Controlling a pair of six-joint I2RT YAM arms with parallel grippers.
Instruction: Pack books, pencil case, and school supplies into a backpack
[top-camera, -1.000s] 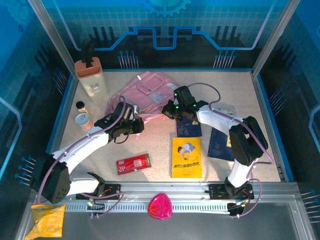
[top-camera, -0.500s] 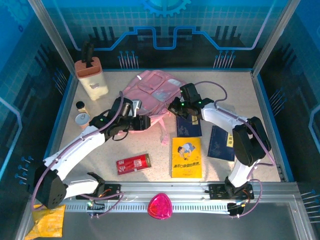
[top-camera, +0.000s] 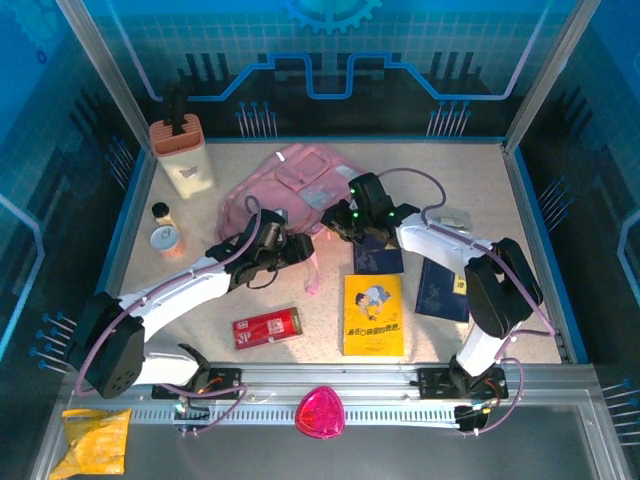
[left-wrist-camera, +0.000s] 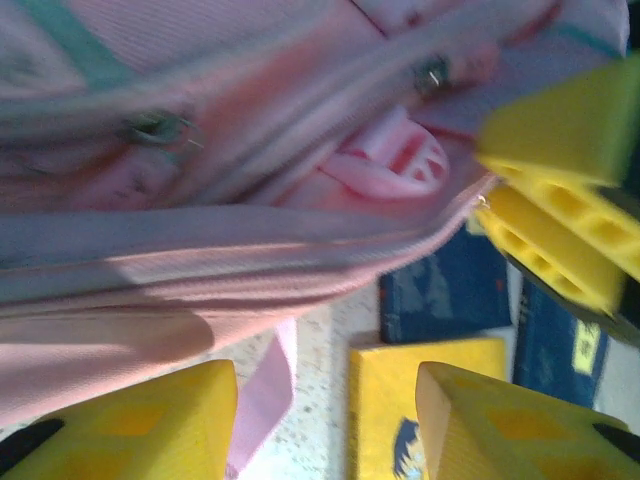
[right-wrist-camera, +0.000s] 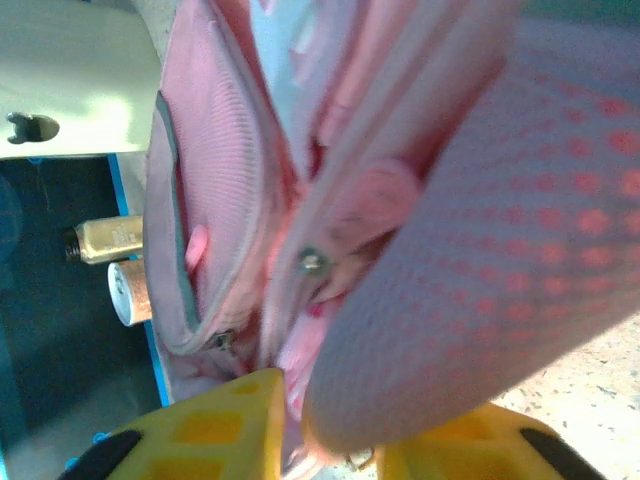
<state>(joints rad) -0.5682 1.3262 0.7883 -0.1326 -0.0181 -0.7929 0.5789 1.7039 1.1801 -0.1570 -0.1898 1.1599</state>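
Backpack (top-camera: 290, 185) is flanked, apparently for opening: left tool (left-wrist-camera: 325, 392) is held half-open, empty; its fabric is wedged inside right tool (right-wrist-camera: 335, 430), grip unclear.

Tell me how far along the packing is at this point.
Done: nothing looks packed. The yellow book, two navy books and red pencil case lie on the table. In hand: both arms are at the backpack; the left end effector is open by a strap, the right end effector has pink fabric between its fingers, grip unclear. Left: loading everything into the bag.
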